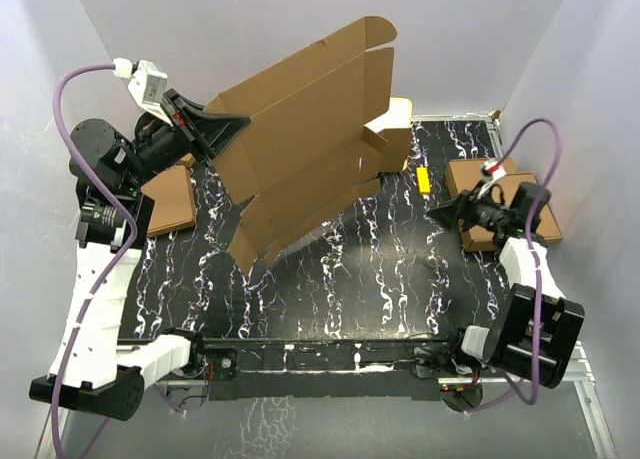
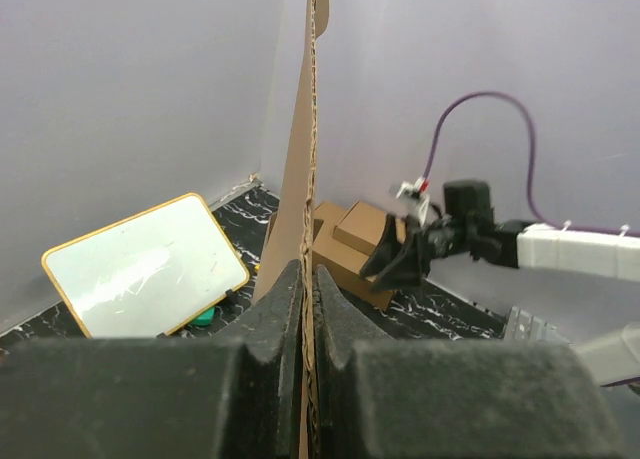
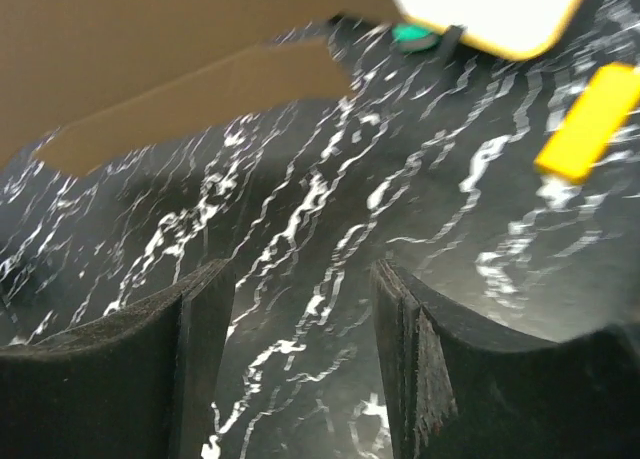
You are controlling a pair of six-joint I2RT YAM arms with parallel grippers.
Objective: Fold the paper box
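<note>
Paper box: one large die-cut cardboard sheet, unfolded, raised on edge above the middle of the black marbled table and leaning toward the far wall. Long axis on a diagonal, near left to far right; lowest corner close to the table, touching or not, cannot tell. Clamped at its left edge by the left hand, fingers pinched tight on the cardboard. Lies leftward of the right hand, well apart, bare table between. Right hand released, jaws apart, grasping nothing. Probably calls for a leftward reach toward the free right flaps.

Counted: one sheet; two hands; three smaller brown boxes, one left, two together right; one white board; one yellow block; one green object, mostly hidden.
</note>
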